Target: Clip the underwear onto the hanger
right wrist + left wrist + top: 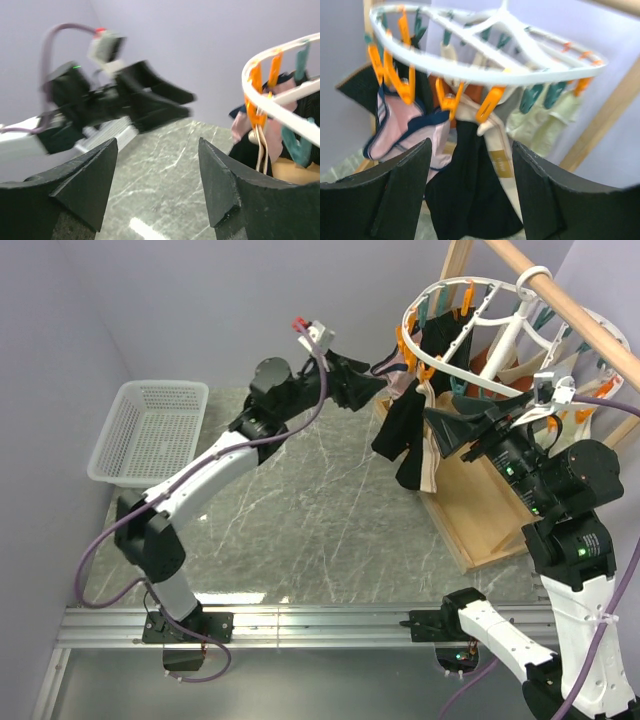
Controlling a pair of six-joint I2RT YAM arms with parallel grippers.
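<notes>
Wedge-shaped left fingers [390,195] before limp black underwear [465,200]

On your bench [300,540] the basket [150,430] sits far left. Far right, the hanger [510,335] hangs from the rod [565,298], with the underwear [400,430] dangling off its near-left rim. The left gripper [372,386] is just left of the underwear, the right gripper [437,430] just right.

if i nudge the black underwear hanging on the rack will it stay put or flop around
Probably floppy: the underwear hangs in limp folds under the hanger. Likely light, since a small orange clip seems enough to hold it. A push would probably swing it, not slide it.
</notes>
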